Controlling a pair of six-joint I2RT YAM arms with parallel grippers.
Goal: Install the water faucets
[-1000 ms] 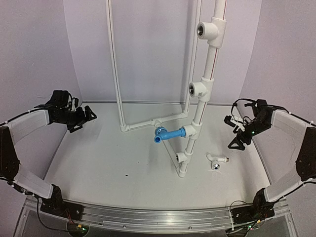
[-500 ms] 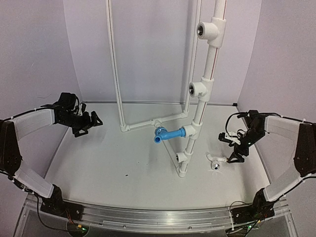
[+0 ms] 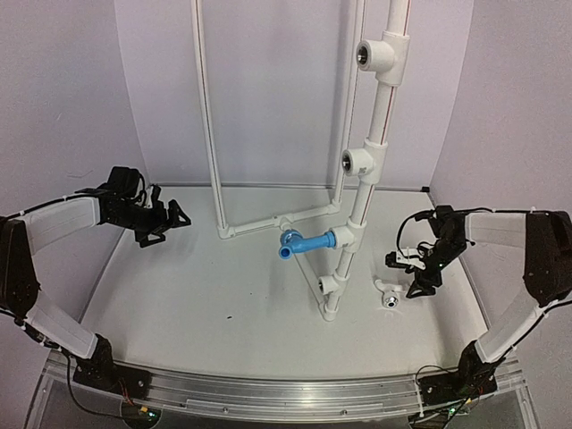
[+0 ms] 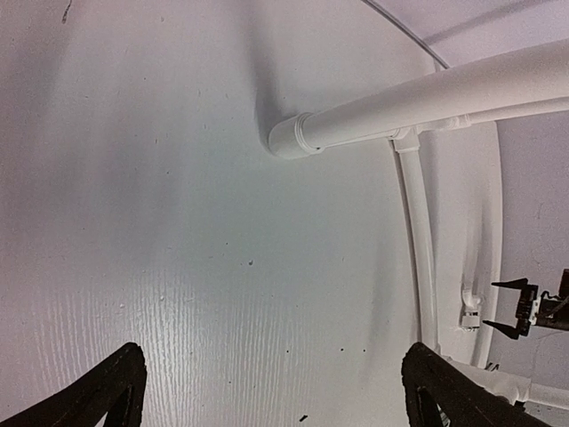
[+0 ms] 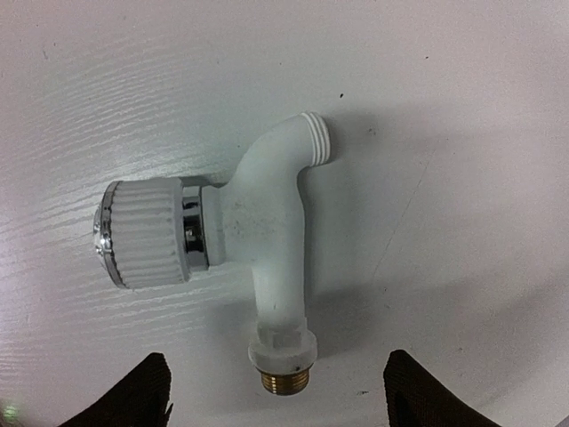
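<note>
- A small white plastic water faucet (image 5: 267,240) lies flat on the white table (image 5: 462,107). It has a ribbed round knob with a chrome ring, a curved spout with a ridged mouth, and a brass threaded end.
- It lies near the foot of the white pipe stand (image 3: 382,112), on its right side.
- The right gripper (image 3: 409,274) hovers over it, fingers spread wide and holding nothing.
- A blue plastic water faucet (image 3: 302,243) sticks out sideways from a low fitting on the stand.
- The left gripper (image 3: 168,223) hangs well apart, fingers spread and empty.
</note>
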